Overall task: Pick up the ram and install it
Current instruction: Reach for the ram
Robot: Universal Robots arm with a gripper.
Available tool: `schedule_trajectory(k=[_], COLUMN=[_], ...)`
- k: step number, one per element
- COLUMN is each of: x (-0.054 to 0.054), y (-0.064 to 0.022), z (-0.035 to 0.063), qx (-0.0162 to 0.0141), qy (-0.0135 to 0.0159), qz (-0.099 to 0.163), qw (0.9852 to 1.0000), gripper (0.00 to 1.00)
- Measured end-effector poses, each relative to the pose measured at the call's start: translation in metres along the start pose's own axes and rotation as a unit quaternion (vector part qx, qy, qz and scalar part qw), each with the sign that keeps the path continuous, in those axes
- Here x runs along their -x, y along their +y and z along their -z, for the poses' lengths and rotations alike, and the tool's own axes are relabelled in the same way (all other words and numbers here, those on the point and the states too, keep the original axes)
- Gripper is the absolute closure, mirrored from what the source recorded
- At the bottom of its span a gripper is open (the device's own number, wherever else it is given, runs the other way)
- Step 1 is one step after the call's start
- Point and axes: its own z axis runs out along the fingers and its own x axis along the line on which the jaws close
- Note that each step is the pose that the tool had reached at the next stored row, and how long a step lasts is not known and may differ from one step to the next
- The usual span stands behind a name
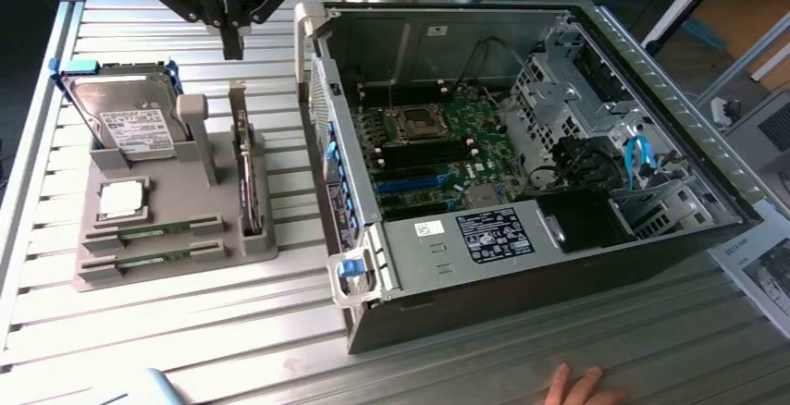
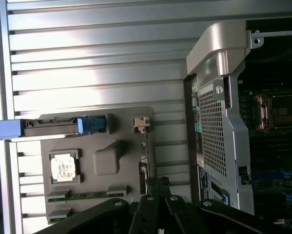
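Note:
Two rams, thin green sticks (image 1: 154,232) (image 1: 148,259), stand on edge in slots at the near end of a grey holder (image 1: 185,271) on the exterior view's left. The wrist view shows them as one ram (image 2: 89,195) and a second ram (image 2: 60,213). My gripper (image 1: 232,49) hangs shut and empty high above the holder's far end, over the expansion card (image 1: 251,178). Its fingertips (image 2: 157,184) point down near that card (image 2: 144,146). The open computer case (image 1: 519,266) lies to the exterior view's right, its motherboard (image 1: 438,151) exposed with dark memory slots.
The holder also carries a hard drive (image 1: 124,118) and a silver-topped processor (image 1: 121,200). The case's raised side wall (image 1: 331,146) stands between holder and motherboard. A hand (image 1: 574,388) rests at the table's near edge. A paper (image 1: 759,271) lies at the right.

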Motion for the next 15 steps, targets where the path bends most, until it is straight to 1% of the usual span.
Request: schedule_trajectory(k=[4,5,6,8,12,14,15], x=[-0.014,-0.019,-0.026,-0.034,-0.045,-0.054,-0.056], y=[-0.0011,-0.0014,-0.0019,-0.0025,-0.0034,-0.0040,-0.0042], z=[0.0004,0.0005,0.0007,0.0009,0.0012,0.0014,0.0015], qx=[0.0000,0.0000,0.0000,0.0000,0.0000,0.0000,0.0000], qy=[0.0000,0.0001,0.0000,0.0000,0.0000,0.0000,0.0000], qz=[0.000,0.000,0.000,0.000,0.000,0.000,0.000], qw=[1.0000,1.0000,1.0000,1.0000,1.0000,1.0000,1.0000], gripper=[0.89,0.89,0.89,0.89,0.89,0.89,0.89])
